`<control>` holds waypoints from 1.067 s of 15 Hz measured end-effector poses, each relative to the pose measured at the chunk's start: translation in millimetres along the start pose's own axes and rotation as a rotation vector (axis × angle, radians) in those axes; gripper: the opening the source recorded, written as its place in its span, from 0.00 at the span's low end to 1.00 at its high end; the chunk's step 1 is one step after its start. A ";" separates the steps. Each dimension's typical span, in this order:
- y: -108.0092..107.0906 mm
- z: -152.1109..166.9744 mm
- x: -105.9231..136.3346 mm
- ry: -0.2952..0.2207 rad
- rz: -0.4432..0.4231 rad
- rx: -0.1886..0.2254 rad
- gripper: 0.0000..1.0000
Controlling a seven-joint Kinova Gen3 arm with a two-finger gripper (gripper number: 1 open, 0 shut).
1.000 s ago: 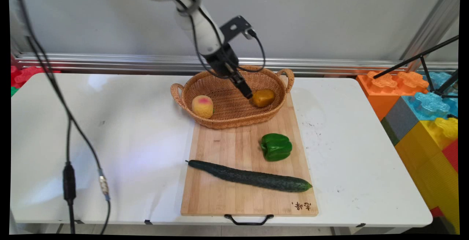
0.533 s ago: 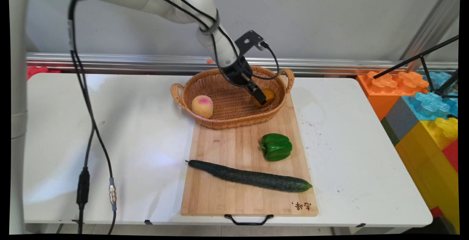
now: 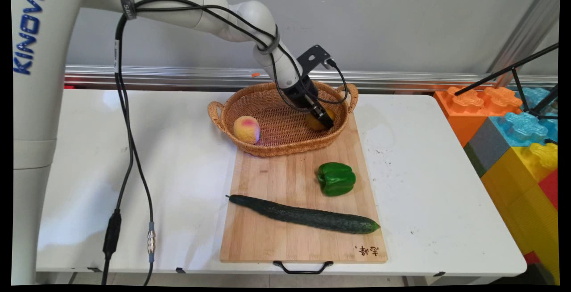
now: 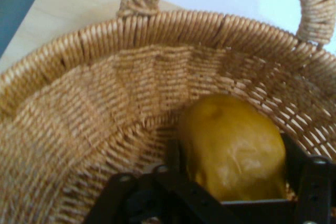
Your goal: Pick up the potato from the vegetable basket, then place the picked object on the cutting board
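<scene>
A yellow-brown fruit (image 3: 313, 124) lies at the right end of a wicker basket (image 3: 285, 147), against its wall. My gripper (image 3: 324, 121) reaches down into the basket from the upper left and is closing, one finger on each side of the fruit. In the hand view the fruit (image 4: 231, 145) fills the space between the two black fingers (image 4: 174, 156), with the basket wall (image 4: 105, 103) and a handle behind it. A pink-and-yellow peach (image 3: 246, 129) sits at the basket's left end, away from the gripper.
The basket rests on the far end of a wooden cutting board (image 3: 290, 243). A green bell pepper (image 3: 336, 178) and a long cucumber (image 3: 303, 214) lie on the board nearer the camera. Large coloured toy blocks (image 3: 513, 127) and a black tripod leg (image 3: 513, 67) stand at the right.
The arm has swung right and lowered into the basket. The gripper went from just left of the fruit to straddling it.
</scene>
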State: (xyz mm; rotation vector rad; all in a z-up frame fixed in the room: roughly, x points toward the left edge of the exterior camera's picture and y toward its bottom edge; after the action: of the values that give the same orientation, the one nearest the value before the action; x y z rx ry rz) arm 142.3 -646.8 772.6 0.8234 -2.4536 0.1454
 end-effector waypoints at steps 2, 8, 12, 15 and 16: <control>-0.9 1.0 1.9 0.014 0.039 0.006 0.00; 4.4 -35.9 11.2 0.083 0.100 0.053 0.00; 20.9 -81.6 23.1 0.129 0.130 0.079 0.00; 38.3 -115.4 25.5 0.157 0.141 0.080 0.00; 45.5 -127.4 23.7 0.164 0.142 0.078 0.00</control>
State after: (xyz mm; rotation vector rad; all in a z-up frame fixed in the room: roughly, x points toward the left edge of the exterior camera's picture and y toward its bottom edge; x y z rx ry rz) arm 158.6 -589.0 896.1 0.6423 -2.3621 0.3489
